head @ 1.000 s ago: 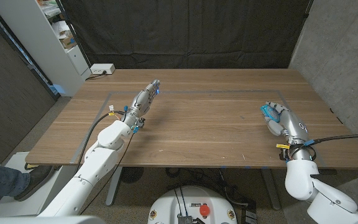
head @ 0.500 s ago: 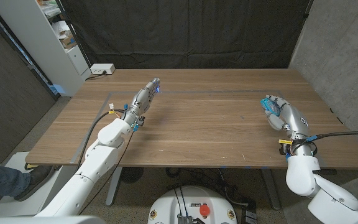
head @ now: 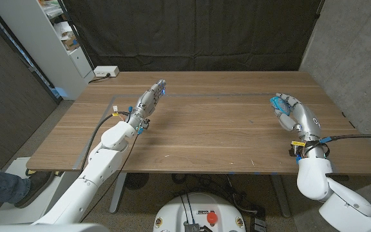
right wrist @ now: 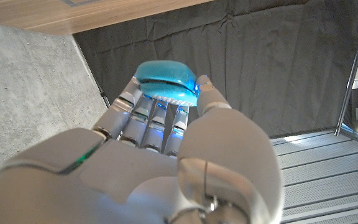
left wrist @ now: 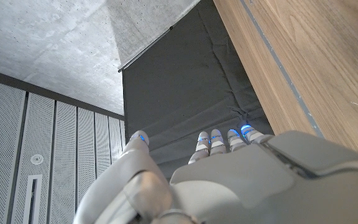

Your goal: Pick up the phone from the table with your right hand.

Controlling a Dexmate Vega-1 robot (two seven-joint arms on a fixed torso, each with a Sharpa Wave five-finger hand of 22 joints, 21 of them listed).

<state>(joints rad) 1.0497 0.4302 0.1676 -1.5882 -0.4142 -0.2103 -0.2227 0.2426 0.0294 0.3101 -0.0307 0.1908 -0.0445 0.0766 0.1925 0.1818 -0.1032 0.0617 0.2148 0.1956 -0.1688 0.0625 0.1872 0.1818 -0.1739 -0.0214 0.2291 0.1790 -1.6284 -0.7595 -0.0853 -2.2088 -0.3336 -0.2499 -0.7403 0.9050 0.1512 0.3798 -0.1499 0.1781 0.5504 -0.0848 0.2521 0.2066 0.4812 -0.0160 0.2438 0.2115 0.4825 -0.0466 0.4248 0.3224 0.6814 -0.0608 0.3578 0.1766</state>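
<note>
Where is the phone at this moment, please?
In the head view the blue phone is held in the right hand, at the fingertips, over the table's right side; the left hand stays far across.

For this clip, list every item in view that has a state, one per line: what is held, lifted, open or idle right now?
Phone: blue, held in the right hand's fingers, off the table.
Right hand: grips the phone, raised over the table's right side.
Left hand: holds nothing, fingers straight and together, over the table's left side.
Table: wooden, bare between the two hands.
</note>
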